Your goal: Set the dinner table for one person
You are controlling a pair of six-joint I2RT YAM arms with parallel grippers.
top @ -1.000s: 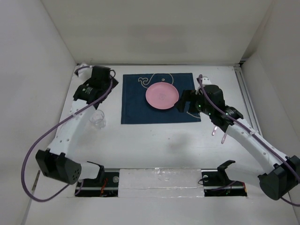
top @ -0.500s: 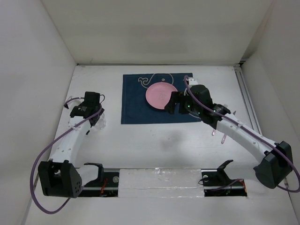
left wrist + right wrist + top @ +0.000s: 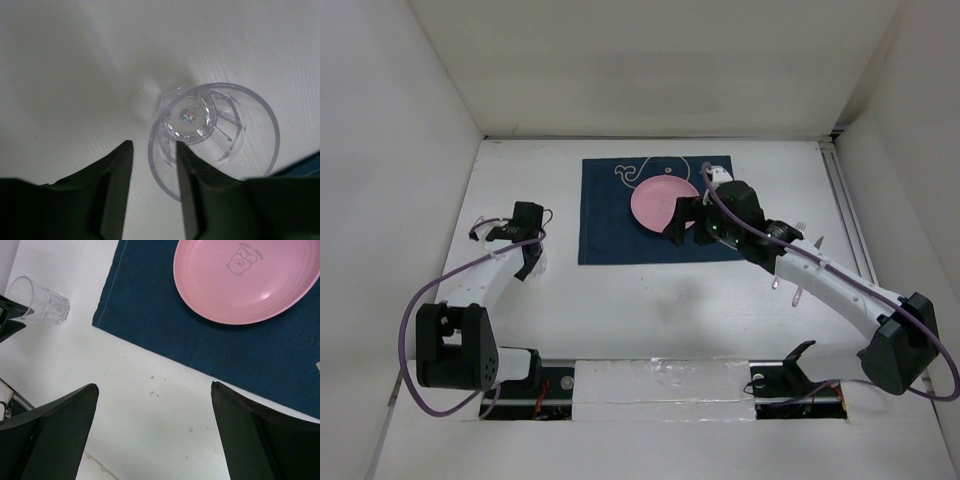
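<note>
My left arm has pulled back from the far left corner and my right arm has swung left toward the plate. Everything rests on the large plain white matte counter (image 3: pixel 650 310), which fills the scene. I count one clear glass tumbler (image 3: pixel 215 130), one round pink plate (image 3: pixel 245 280), one navy blue cloth placemat (image 3: pixel 150 315) and two pink-handled pieces of cutlery (image 3: pixel 797 294), mostly hidden under my right arm. The plate sits on the placemat. The tumbler stands upright just left of the placemat, and its faceted base shows through the mouth. My left arm is folded, with its left tool (image 3: pixel 152 160) pointing down, fingers half closed astride the tumbler's wall, a gap still showing. My right arm stretches diagonally, its right tool (image 3: pixel 155 430) spread wide above the placemat's near edge.
</note>
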